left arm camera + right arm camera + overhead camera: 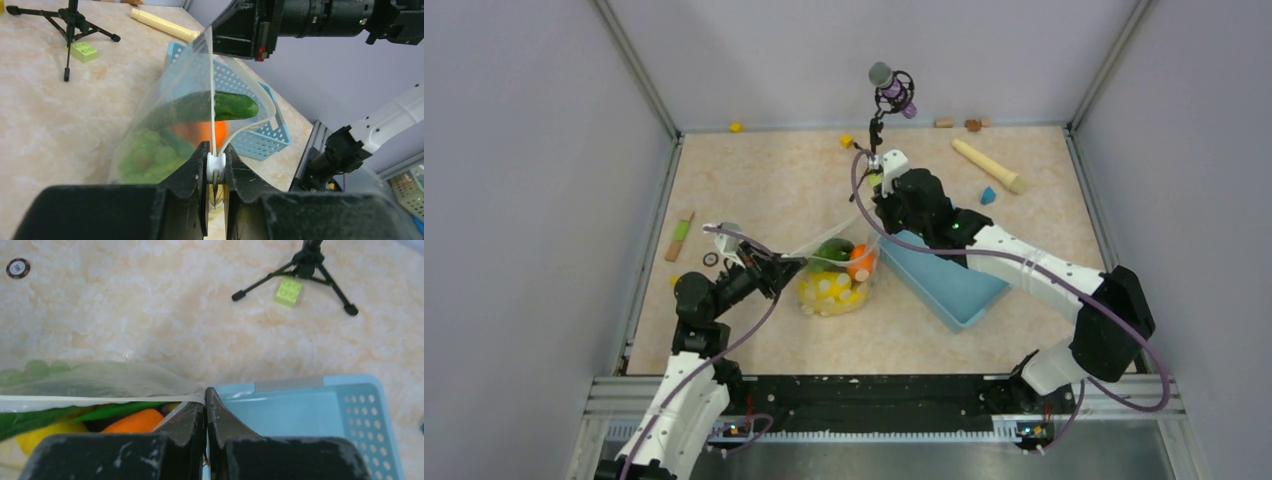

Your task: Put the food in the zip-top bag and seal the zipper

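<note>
Now the left pincer (pixel 216 167) pinches one end of the zipper (pixel 212 100), and the right pincer (pixel 205 400) pinches its far end. One side of it stretches straight between them, the other bows out.

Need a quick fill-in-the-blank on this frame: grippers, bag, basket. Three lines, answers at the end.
1. The left gripper and right gripper each pinch the zip-top bag by its ____.
2. The cucumber lies ____ the bag.
3. The basket beside the bag is light ____.
Missing words: zipper; inside; blue.
</note>
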Tool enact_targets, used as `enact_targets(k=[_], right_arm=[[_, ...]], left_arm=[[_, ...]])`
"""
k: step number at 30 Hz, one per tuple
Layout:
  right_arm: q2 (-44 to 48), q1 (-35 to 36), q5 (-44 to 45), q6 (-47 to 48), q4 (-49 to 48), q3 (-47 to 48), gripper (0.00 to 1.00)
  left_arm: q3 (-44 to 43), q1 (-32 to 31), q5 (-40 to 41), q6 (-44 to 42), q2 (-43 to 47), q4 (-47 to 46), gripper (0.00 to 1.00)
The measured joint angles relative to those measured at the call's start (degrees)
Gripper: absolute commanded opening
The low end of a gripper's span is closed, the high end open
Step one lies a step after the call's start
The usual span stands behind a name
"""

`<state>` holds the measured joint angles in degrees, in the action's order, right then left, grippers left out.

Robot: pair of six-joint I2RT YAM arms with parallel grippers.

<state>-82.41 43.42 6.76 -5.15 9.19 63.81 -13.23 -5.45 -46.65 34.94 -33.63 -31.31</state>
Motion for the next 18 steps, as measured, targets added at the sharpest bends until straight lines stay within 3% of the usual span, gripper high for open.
enact_targets(k=[7, 13, 15, 18], right_arm=[[-7.23, 0.96, 2.1, 8.33, -0.57, 6.99, 0.0], [-8.24, 1.16, 0.92, 11.58, -0.22, 7.52, 0.01], [-8.24, 1.16, -0.33, 12.41, -0.11, 7.52, 0.14], [-7.91, 0.55, -2.64, 14.38, 0.04, 7.43, 0.44]], left_arm=[[-0.39, -4.09, 8.74, 3.02, 11.63, 16.15, 0.0], [-3.65, -7.78, 15.34, 2.43, 15.65, 30.45, 0.0], [-3.69, -8.76, 16.35, 2.54, 15.93, 32.2, 0.0], [-3.93, -10.32, 17.59, 2.51, 16.31, 33.88, 0.0]])
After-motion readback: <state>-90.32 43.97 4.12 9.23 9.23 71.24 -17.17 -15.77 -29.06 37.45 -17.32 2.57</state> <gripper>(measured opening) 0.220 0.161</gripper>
